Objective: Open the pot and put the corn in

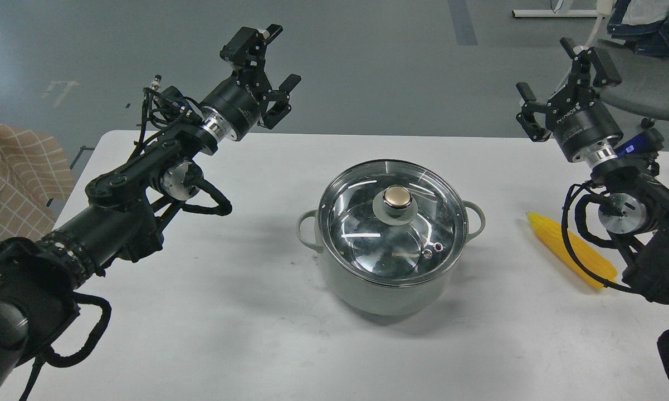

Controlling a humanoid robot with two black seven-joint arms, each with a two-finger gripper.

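A pale grey-green pot [367, 292] with two loop handles stands in the middle of the white table, closed by a glass lid [392, 223] with a gold knob [396, 196]. The yellow corn [557, 242] lies on the table right of the pot, its tip pointing toward the pot, its far end partly behind my right arm's cable. My left gripper [283, 55] is open, raised above the table's far left edge, well away from the pot. My right gripper [546, 69] is open too, held high at the far right, above and behind the corn. Both are empty.
The white table [228, 334] has bare surface in front of and to the left of the pot. A checked cloth [11, 178] hangs off the left side. A grey chair [646, 83] stands behind my right gripper, on the grey floor.
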